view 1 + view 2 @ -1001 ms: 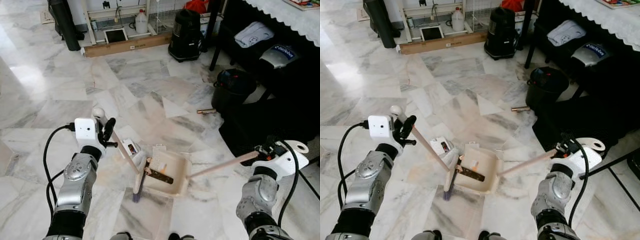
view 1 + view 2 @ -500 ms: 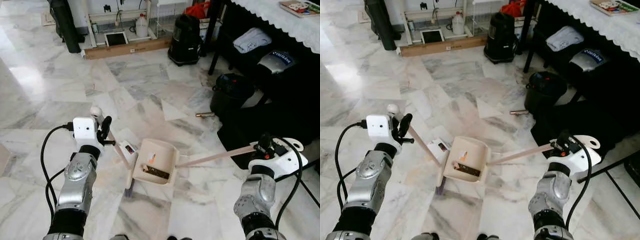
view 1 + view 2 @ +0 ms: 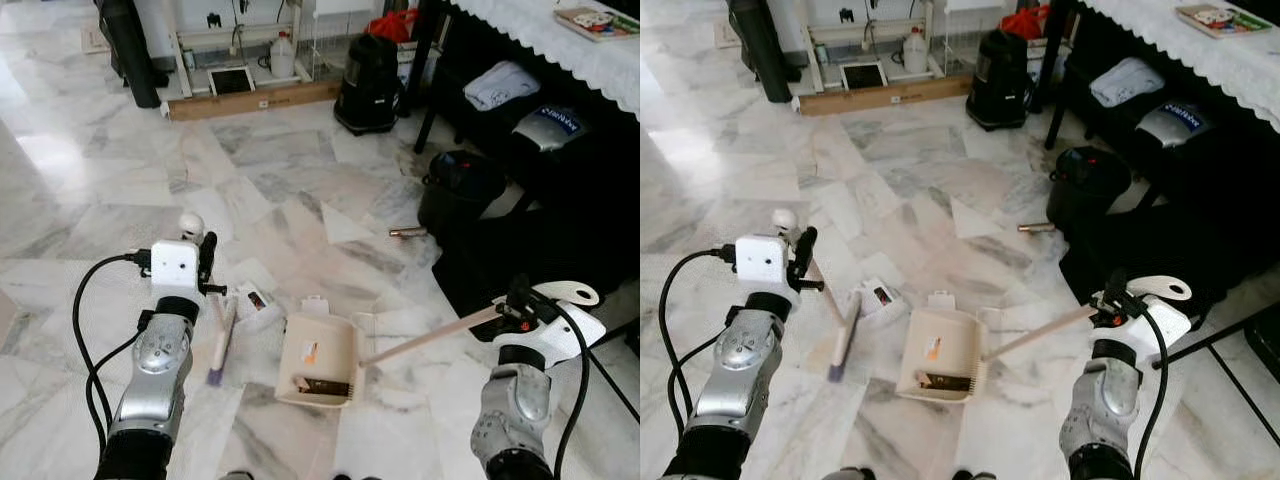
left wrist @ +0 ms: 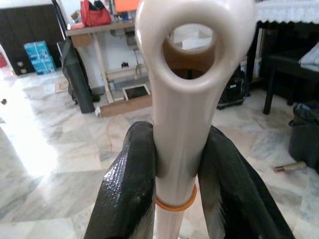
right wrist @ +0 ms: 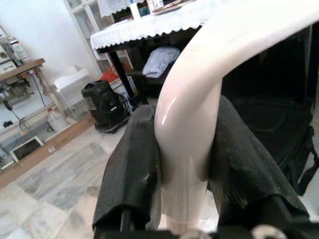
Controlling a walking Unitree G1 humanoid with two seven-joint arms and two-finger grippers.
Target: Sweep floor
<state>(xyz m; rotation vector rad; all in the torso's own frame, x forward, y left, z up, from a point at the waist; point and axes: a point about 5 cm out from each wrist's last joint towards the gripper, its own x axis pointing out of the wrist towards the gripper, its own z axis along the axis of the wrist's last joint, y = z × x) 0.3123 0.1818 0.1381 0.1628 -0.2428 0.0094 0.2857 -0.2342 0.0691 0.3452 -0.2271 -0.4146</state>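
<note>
left gripper [image 4: 177, 164] clenched round the top of the broom [image 3: 219, 336] handle, just under its hanging loop. broom head on the marble floor [image 3: 120, 170], beside a small white packet [image 3: 256, 302]. long axis tilts from the gripper down and forward to the bristles.

right gripper [image 5: 184, 149] clamped on the curved end of the dustpan [image 3: 318, 358] handle, holding it from a standing height. pan flat on the floor, apart from the broom head, debris inside. its long handle runs low and diagonal from the gripper to the pan.
</note>
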